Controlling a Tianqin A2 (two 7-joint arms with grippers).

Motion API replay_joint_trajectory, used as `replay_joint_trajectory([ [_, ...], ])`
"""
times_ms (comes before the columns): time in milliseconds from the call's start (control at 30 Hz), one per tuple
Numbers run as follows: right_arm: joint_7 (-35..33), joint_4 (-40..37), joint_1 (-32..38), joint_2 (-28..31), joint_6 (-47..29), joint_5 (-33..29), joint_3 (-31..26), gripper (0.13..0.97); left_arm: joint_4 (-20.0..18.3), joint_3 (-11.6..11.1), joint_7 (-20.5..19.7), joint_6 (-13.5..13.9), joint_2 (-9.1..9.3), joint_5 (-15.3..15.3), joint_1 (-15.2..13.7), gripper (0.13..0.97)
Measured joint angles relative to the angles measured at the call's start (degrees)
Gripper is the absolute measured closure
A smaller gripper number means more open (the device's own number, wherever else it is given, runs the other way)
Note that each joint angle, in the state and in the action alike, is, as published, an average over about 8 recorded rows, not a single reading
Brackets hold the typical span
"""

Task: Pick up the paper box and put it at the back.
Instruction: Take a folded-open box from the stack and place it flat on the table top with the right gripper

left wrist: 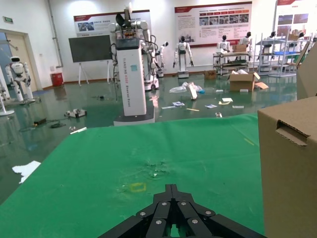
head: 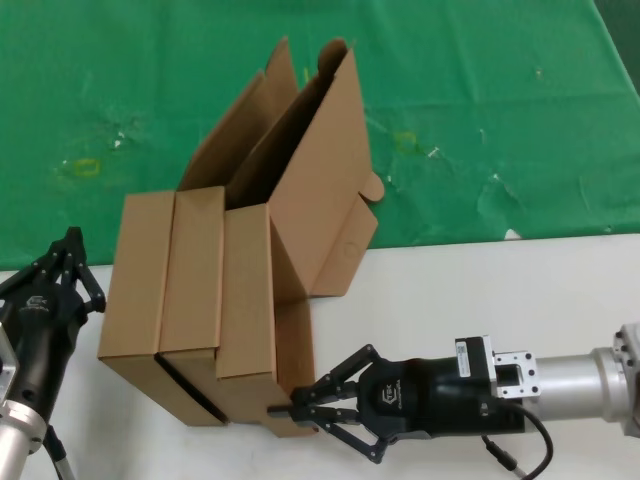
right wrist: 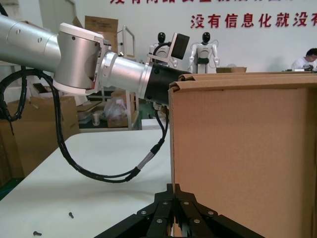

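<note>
1. Right black claw (head: 300, 408) low at the near right, fingertips pinched narrow against the near edge of the shallow brown corrugated cardboard paper box (head: 300, 215).
2. Paper box standing with lid raised, rightmost of three, straddling the white tabletop (head: 480, 290) and green cloth back (head: 480, 90).
3. Left black claw (head: 70, 262) idle at the near left, tips together, just beside two same-looking brown boxes (head: 165, 290).

Two open brown boxes (head: 165, 275) stand together on the white tabletop (head: 480, 290).
</note>
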Motion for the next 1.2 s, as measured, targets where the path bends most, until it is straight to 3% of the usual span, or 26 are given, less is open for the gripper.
replay_joint_trajectory([
  [333, 1.51, 5.68, -2.78, 3.17, -0.21, 2.29, 2.28, 0.945, 0.0, 0.0, 0.0, 0.0, 0.0, 0.0, 0.0, 0.953],
  [567, 5.05, 14.85, -5.44, 10.67, -2.21, 7.34, 7.65, 0.945, 0.0, 0.0, 0.0, 0.0, 0.0, 0.0, 0.0, 0.953],
  [733, 6.83, 17.25, -3.07, 16.64, -2.72, 7.8, 10.37, 0.946, 0.0, 0.0, 0.0, 0.0, 0.0, 0.0, 0.0, 0.953],
  [967, 10.7, 14.76, 7.21, 21.92, 1.9, -2.09, 7.29, 0.946, 0.0, 0.0, 0.0, 0.0, 0.0, 0.0, 0.0, 0.953],
  [1200, 23.1, 16.14, 20.67, 24.99, 9.65, -19.54, -5.68, 0.946, 0.0, 0.0, 0.0, 0.0, 0.0, 0.0, 0.0, 0.953],
])
